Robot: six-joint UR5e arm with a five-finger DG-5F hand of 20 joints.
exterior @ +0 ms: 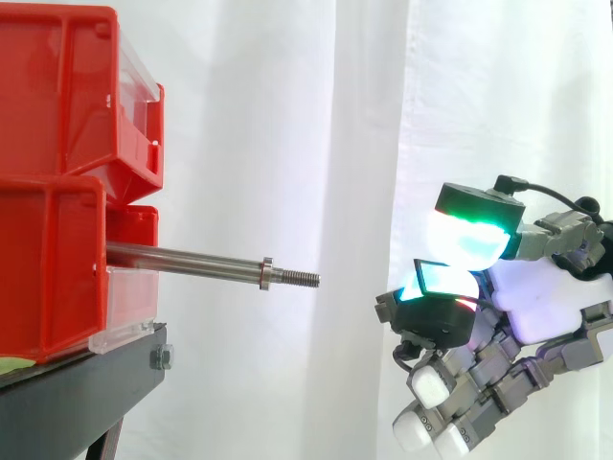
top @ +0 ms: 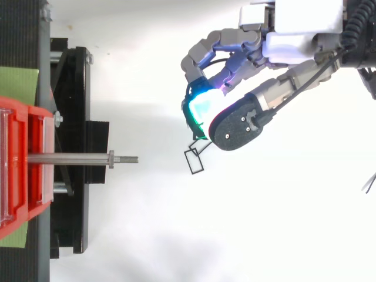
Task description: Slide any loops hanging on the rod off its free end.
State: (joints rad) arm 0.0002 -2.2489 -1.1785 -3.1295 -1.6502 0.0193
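Top view: loop [top: 194, 160] in hand [top: 235, 122]

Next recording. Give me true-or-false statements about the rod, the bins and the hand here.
1. The rod carries no loops. True.
2. The hand touches the rod. False: it is apart from it, beyond the free end.
3. The rod sticks out from the red bins. True.
4. The hand's fingers are straight. False: they are curled, pinching a thin dark loop.
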